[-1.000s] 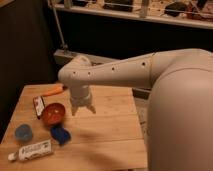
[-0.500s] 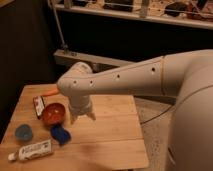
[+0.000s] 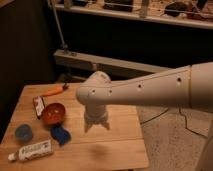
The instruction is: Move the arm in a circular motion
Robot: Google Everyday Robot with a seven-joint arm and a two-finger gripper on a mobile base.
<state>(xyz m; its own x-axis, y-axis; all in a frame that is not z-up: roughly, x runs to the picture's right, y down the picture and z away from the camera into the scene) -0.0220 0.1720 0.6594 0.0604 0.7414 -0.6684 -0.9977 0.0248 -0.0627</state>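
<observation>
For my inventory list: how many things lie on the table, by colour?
Blue: 2 (cup, pad)
White: 2 (tube, packet)
Red: 1 (bowl)
Orange: 1 (stick)
Total: 6
The claw hangs above the table, beside the bowl.

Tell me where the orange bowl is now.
In the camera view, the orange bowl sits left of centre on the wooden table, beside the red-and-white packet, with the gripper hanging over the table to its right.

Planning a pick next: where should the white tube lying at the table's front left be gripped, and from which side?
Probably grip the white tube across its middle, from straight above: it lies flat, long axis left-right. The gripper hangs over the wooden table, right of the round red bowl.
</observation>
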